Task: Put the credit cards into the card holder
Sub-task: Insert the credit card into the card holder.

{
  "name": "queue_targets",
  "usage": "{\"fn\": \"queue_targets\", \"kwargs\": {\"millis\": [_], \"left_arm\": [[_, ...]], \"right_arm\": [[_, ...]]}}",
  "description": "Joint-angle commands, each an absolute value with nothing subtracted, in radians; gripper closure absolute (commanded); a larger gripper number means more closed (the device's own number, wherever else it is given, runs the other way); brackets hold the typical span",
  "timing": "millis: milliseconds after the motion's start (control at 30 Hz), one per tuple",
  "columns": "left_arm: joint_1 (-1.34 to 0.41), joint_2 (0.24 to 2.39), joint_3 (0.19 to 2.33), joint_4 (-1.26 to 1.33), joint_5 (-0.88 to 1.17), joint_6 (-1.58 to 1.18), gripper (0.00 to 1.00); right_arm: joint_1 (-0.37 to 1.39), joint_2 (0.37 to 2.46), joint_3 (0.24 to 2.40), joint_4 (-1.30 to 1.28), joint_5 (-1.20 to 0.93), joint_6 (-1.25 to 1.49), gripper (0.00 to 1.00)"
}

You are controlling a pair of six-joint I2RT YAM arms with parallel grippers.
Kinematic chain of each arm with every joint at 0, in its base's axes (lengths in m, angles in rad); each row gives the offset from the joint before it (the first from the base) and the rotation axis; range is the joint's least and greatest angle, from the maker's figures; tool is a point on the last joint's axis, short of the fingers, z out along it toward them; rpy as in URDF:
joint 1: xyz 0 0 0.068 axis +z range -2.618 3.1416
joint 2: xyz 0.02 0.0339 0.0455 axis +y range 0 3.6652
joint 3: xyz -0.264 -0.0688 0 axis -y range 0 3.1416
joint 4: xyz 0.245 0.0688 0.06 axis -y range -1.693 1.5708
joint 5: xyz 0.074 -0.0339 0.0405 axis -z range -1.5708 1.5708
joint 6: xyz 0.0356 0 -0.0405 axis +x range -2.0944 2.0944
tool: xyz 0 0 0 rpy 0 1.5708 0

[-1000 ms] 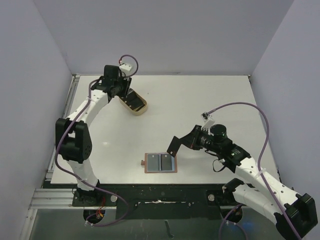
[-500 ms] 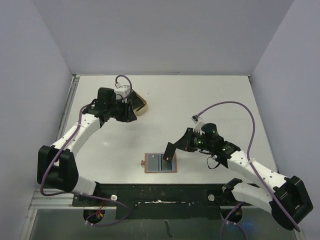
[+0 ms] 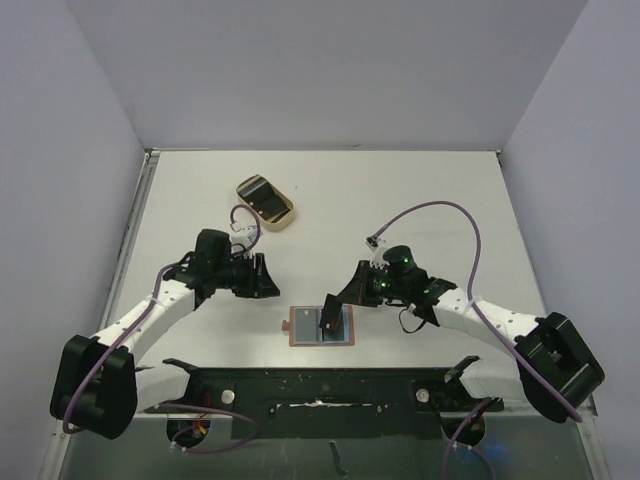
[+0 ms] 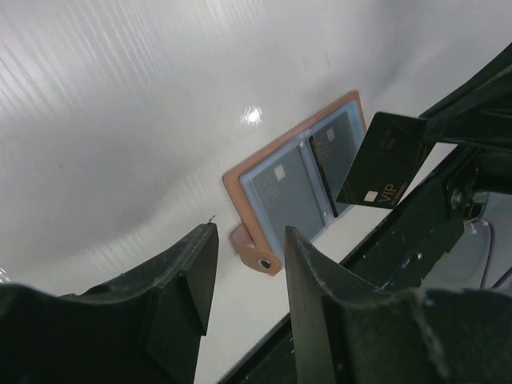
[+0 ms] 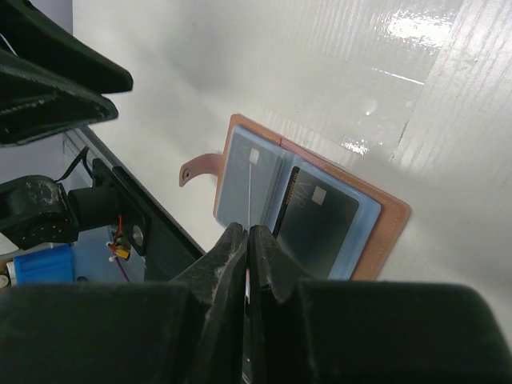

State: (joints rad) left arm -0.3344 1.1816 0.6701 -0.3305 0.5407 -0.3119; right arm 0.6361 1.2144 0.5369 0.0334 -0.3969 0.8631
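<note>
the card holder (image 3: pixel 322 327) lies unfolded and flat on the white desk (image 3: pixel 420 200) at 6 o'clock, close to the near edge. its snap tab (image 5: pixel 196 169) sticks out toward 9 o'clock in the top view. the blue-grey inside shows two pockets, each with a card in it. a grey card (image 5: pixel 234 181) sits in the pocket on the tab side and a darker card (image 5: pixel 316 220) in the other. both have a small pale square.

the right tool (image 5: pixel 247 240) reaches in from about 2 o'clock of the holder, its fingers clamped on a black card (image 4: pixel 382 160). this card bears gold "vip" lettering and a pale square. it hangs tilted, one corner lowest, over the half of the holder away from the tab. whether it touches the holder cannot be told. in the right wrist view it shows edge-on as a thin pale line between the fingers.

the left tool (image 3: pixel 265 281) hangs at 10 o'clock of the holder, near it but apart. its fingers are spread with nothing between them.

a tan oval tray (image 3: pixel 290 213) rests at 11 o'clock on the desk, well apart from both tools. it holds dark cards (image 3: pixel 262 196), though how many cannot be told.
</note>
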Motion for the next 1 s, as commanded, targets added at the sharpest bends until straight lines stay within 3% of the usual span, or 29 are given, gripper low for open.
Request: {"fn": "queue_targets", "kwargs": {"millis": [0, 567, 967], "left_arm": [[-0.35, 1.17, 0.602, -0.193, 0.6, -0.454, 0.62], [-0.484, 1.28, 0.545, -0.137, 0.483, -0.512, 0.61], [-0.548, 1.355, 0.566, -0.174, 0.407, -0.495, 0.66]], "right_arm": [[0.653, 1.261, 0.593, 0.128, -0.404, 0.849, 0.99], [0.666, 1.353, 0.603, 0.165, -0.389, 0.831, 0.99], [0.664, 1.35, 0.608, 0.114, -0.354, 0.786, 0.98]]}}
